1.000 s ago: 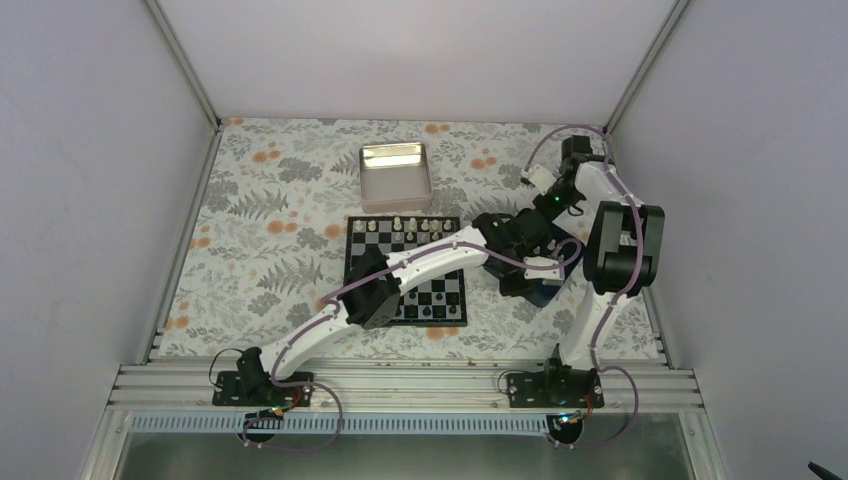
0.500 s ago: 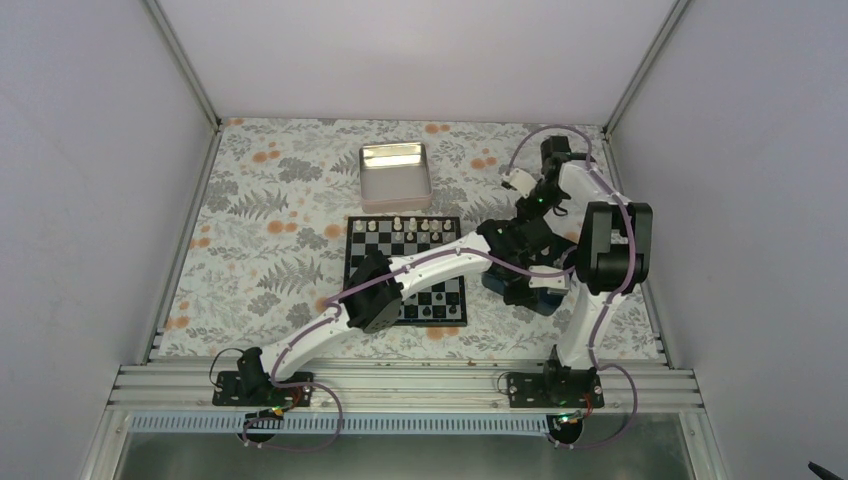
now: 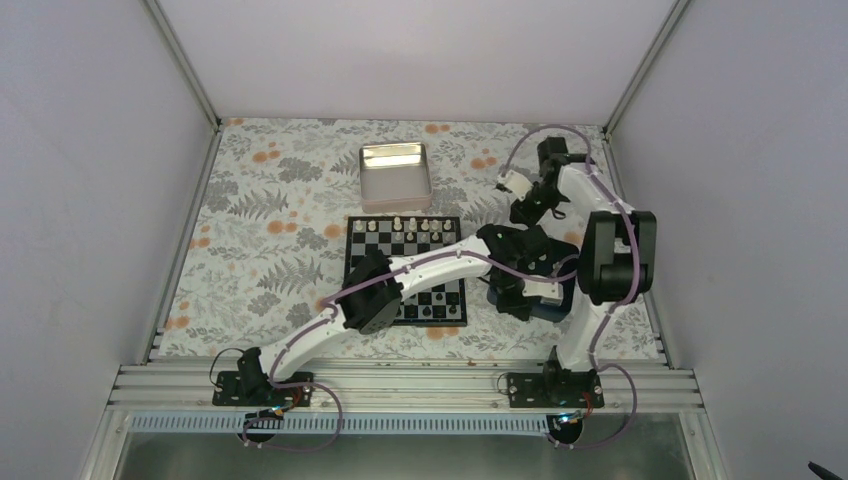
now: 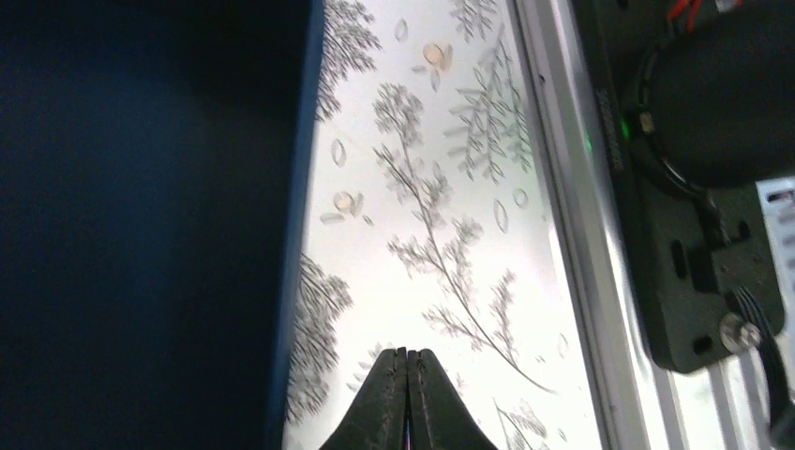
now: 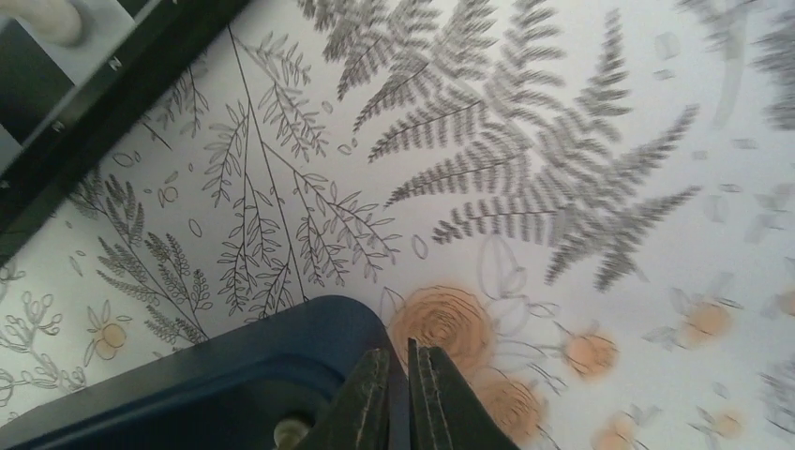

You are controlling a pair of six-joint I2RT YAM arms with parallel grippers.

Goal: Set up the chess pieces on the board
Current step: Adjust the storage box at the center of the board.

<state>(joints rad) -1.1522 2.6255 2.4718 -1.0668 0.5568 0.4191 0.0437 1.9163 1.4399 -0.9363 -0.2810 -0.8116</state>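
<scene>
the left end effector and right end effector are held shut, seemingly empty, with the tray between them, likely for fetching pieces.

On the bench: two robot arms, one chequered board, one silver tray, one dark blue tray; cream chess pieces too tiny to count

Shiny metal tray; matt floral cloth
</scene>
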